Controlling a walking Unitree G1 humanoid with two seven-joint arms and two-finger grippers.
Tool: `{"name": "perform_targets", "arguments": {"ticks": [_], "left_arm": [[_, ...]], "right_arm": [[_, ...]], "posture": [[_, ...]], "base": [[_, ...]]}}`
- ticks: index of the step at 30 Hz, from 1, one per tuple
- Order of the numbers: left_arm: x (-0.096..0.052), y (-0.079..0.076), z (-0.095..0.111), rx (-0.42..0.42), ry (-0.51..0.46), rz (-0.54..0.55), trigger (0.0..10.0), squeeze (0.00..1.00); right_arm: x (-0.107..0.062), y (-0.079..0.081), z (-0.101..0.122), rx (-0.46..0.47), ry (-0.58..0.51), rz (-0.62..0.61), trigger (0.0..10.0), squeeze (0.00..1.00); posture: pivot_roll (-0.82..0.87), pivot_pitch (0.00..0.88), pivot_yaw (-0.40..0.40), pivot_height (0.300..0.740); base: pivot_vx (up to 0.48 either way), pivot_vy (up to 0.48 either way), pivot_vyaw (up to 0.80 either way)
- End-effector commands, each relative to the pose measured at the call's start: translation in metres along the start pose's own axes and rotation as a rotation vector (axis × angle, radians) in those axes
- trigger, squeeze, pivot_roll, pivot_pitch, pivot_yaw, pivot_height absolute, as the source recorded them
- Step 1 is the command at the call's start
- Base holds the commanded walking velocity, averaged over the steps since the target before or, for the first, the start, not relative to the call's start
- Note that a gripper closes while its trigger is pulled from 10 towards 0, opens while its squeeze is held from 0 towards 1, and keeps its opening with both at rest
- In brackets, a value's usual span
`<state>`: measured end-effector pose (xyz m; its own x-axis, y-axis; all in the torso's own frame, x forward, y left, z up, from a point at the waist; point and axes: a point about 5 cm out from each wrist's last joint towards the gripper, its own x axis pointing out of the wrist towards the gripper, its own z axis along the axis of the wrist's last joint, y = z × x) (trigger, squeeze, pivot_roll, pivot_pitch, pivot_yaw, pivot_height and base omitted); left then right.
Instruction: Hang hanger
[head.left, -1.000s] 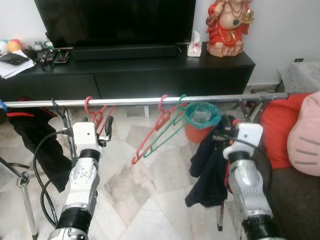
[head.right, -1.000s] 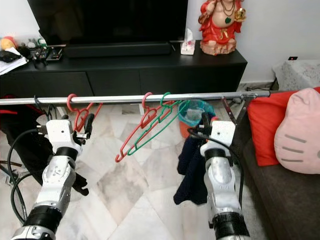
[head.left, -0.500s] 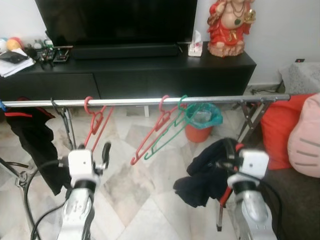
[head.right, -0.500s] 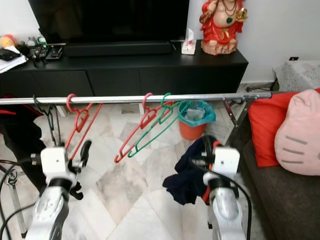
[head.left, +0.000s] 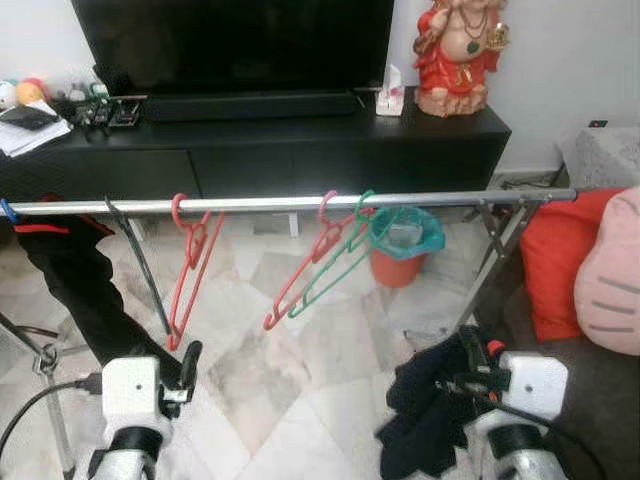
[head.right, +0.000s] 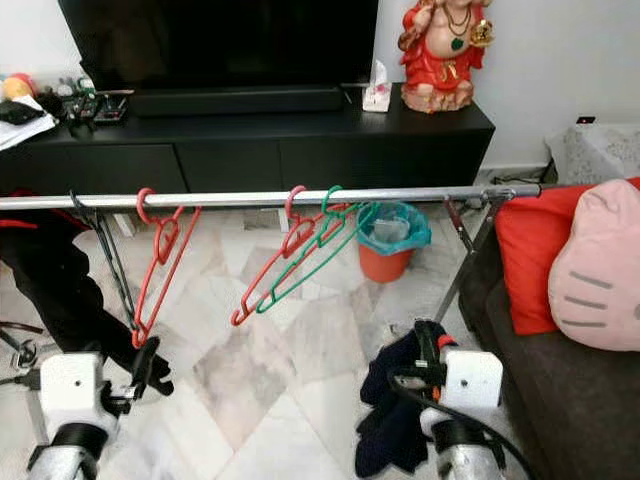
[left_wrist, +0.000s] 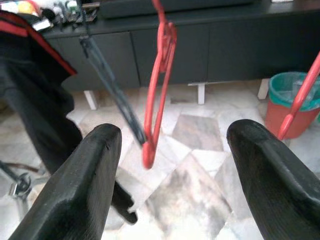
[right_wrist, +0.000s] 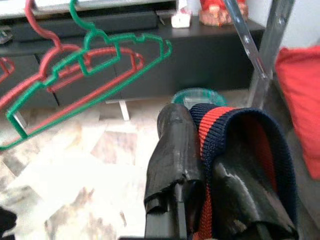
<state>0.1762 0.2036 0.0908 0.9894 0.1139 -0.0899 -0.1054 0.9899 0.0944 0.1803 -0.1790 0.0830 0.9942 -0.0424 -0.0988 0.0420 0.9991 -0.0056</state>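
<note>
Standing low with fingers spread and empty, the left gripper is nearest the red hanger hanging up ahead from the rail, while the right gripper clamps a dark garment.

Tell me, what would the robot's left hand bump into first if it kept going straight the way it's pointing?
Probably the lone red plastic hanger on the silver metal rail. The open left hand frames the hanger's lower corner between its fingers, though how far off it hangs is unclear.
</note>
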Motion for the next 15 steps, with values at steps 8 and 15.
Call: {"name": "perform_targets", "arguments": {"ticks": [8, 15], "left_arm": [[-0.009, 0.004, 0.005, 0.014, 0.055, -0.001, 10.0, 0.00], [0.011, 0.000, 0.003, 0.008, 0.048, -0.004, 10.0, 0.00]], "right_arm": [[-0.008, 0.000, 0.011, 0.000, 0.013, 0.000, 10.0, 0.00], [0.014, 0.001, 0.010, 0.001, -0.003, -0.001, 10.0, 0.00]], "posture": [[-0.05, 0.046, 0.033, 0.740], [-0.05, 0.000, 0.033, 0.740]], "base": [[0.000, 0.000, 0.00], [0.000, 0.000, 0.00]]}}
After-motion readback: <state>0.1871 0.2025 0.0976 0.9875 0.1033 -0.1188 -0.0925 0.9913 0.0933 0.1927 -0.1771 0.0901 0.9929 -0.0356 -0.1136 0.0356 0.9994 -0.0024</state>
